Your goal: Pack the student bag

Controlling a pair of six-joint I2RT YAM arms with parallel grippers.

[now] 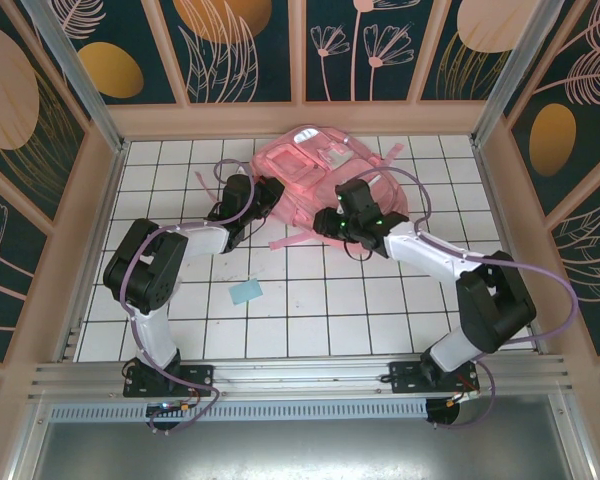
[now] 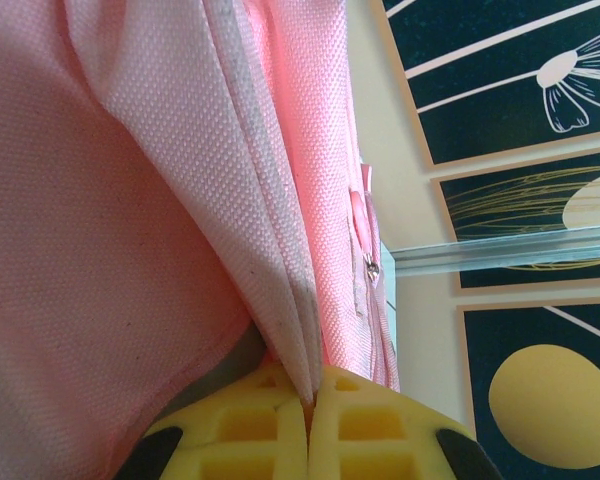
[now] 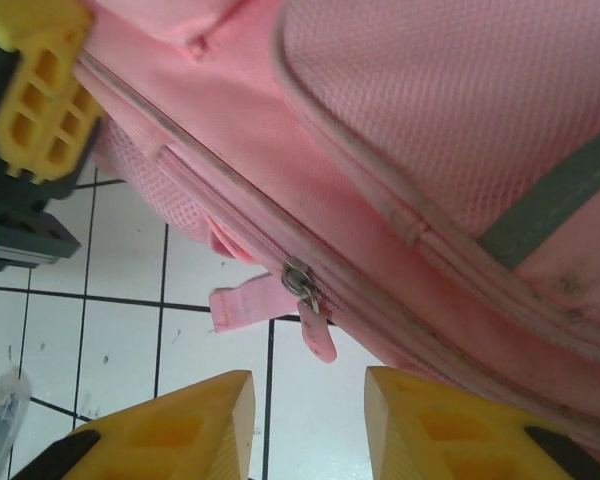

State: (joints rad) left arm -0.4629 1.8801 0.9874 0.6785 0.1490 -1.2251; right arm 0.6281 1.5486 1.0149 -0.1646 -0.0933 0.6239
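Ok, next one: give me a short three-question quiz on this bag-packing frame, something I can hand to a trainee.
1. True or false: the left gripper is shut on a fold of the student bag.
2. The small flat item lying on the tiled table is: A) red B) light blue C) black.
3. What hangs just ahead of the parted fingers of the right gripper?
Key: 1 true; 2 B; 3 the bag's zipper pull.

White tiled floor point(image 1: 310, 320), dark floral wall panels point(image 1: 380, 50)
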